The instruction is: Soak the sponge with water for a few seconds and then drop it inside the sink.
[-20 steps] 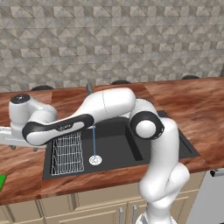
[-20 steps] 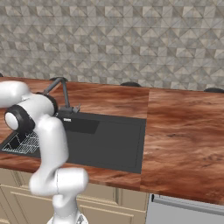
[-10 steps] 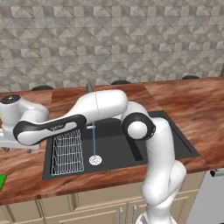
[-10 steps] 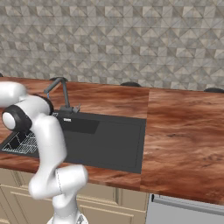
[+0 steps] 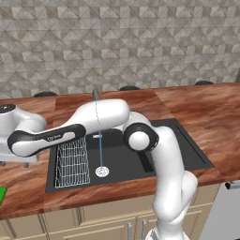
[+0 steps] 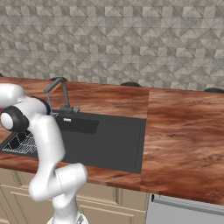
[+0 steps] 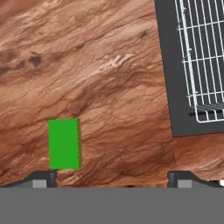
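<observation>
The sponge lies flat on the brown counter, green face up, just above my left fingertip. My gripper hovers over it, open, with nothing between the fingers. In the left base view the arm reaches far left over the counter, and the sponge shows at the lower left edge, below the hand. The water runs as a thin stream from the faucet to the drain of the black sink. The sink also shows from the right.
A white wire rack stands in the sink's left part; its corner and the sink's rim lie right of the sponge. Dark faucet stands behind the basin. Wood-grain counter stretches to the right.
The arm has swung a little further left; its elbow and hand have shifted toward the counter left of the sink. The water keeps running.
</observation>
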Available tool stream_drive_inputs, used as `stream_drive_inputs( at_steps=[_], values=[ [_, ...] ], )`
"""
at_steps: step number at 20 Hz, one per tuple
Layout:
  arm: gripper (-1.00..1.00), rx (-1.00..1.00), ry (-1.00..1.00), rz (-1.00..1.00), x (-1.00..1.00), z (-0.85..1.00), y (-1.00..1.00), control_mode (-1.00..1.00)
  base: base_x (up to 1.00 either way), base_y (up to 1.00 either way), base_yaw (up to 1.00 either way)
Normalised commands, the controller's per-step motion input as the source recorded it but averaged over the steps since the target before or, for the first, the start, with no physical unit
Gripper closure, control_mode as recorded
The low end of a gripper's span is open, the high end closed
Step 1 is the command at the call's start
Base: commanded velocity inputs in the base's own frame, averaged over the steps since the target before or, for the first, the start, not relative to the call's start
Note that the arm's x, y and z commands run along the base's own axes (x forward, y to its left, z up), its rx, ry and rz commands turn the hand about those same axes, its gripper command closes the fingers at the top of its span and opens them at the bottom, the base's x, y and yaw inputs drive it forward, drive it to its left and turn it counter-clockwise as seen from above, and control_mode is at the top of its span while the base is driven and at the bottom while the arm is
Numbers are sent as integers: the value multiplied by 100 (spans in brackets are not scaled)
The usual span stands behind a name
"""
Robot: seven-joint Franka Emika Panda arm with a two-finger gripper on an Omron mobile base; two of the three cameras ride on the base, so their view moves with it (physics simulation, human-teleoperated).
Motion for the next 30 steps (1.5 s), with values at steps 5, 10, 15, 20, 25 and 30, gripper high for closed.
stream_drive_inputs(
  at_steps=[5, 10, 15, 20, 25, 30],
  values=[
    [-100, 2, 1, 0, 0, -25, 4, -100, 0, 0, 0],
    [-100, 1, 3, 0, 0, -10, 7, -100, 0, 0, 0],
    [-100, 3, 0, 1, 0, -17, 15, -100, 0, 0, 0],
    [-100, 3, 0, 5, 0, -23, 23, -100, 0, 0, 0],
    [-100, 0, -5, 4, -4, -15, 23, -100, 0, 0, 0],
    [-100, 0, -11, 3, -8, -4, 25, -100, 0, 0, 0]
  ],
)
